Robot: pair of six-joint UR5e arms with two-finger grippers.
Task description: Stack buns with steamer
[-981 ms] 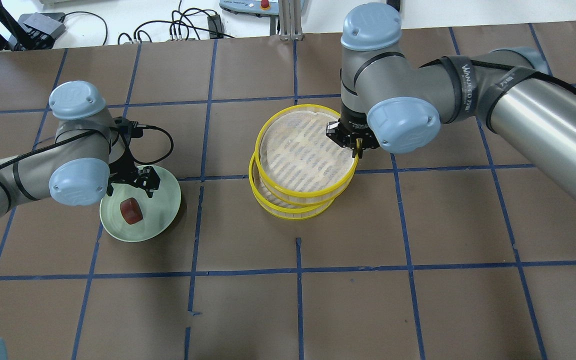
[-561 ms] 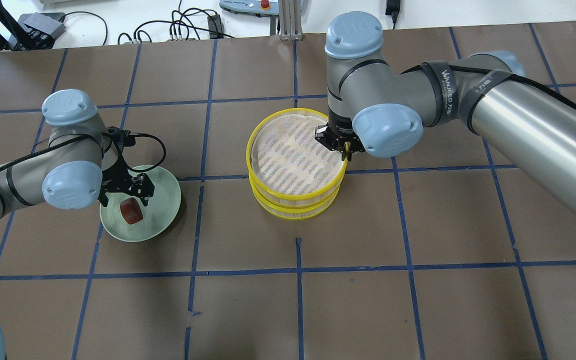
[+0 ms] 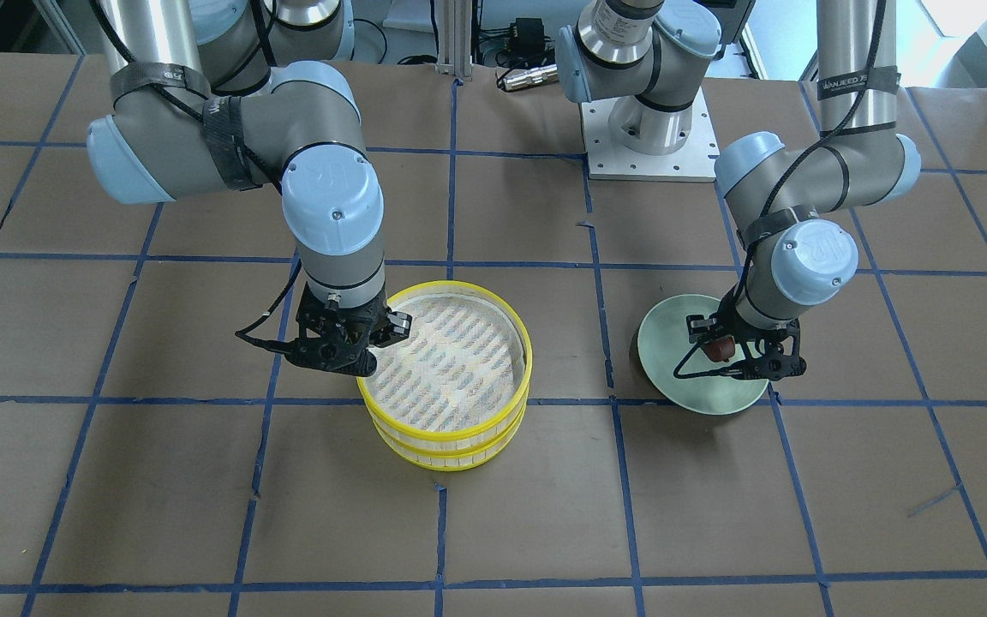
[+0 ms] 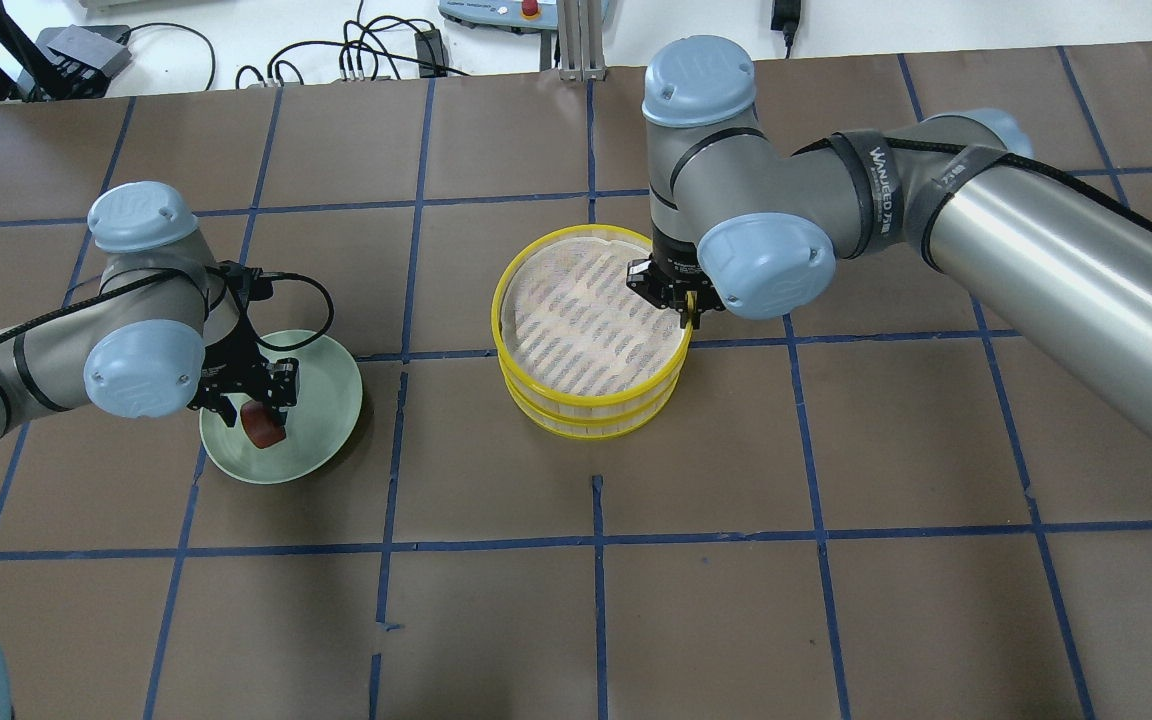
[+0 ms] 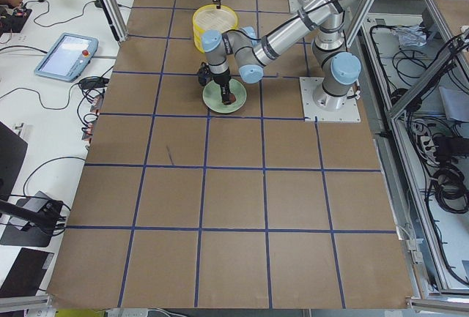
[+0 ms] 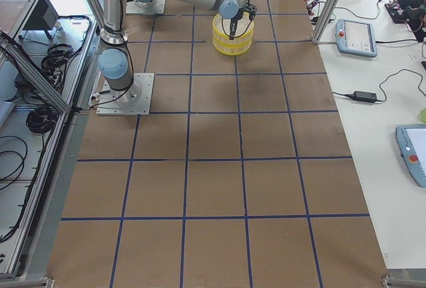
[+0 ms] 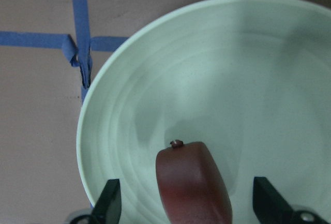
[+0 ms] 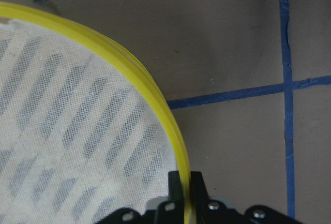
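Note:
The steamer's two yellow-rimmed tiers stand stacked at the table's middle. The top tier (image 4: 576,320) sits nearly aligned on the lower tier (image 4: 586,425). My right gripper (image 4: 686,308) is shut on the top tier's rim; the right wrist view shows its fingers pinching the yellow rim (image 8: 176,131). The dark reddish-brown bun (image 4: 263,428) lies on the pale green plate (image 4: 328,395). My left gripper (image 4: 254,402) is open, low over the plate, with its fingers (image 7: 108,203) on either side of the bun (image 7: 192,182). The creamy white bun is hidden.
Brown table cover with blue tape grid lines (image 4: 596,545). Cables and boxes lie along the far edge (image 4: 356,50). The right arm's elbow (image 4: 766,265) hangs beside the steamer. The robot's base plate (image 3: 652,141) is behind the steamer.
My right gripper has carried the top tier left and set it in line over the lower tier. My left gripper has moved down and over the reddish-brown bun.

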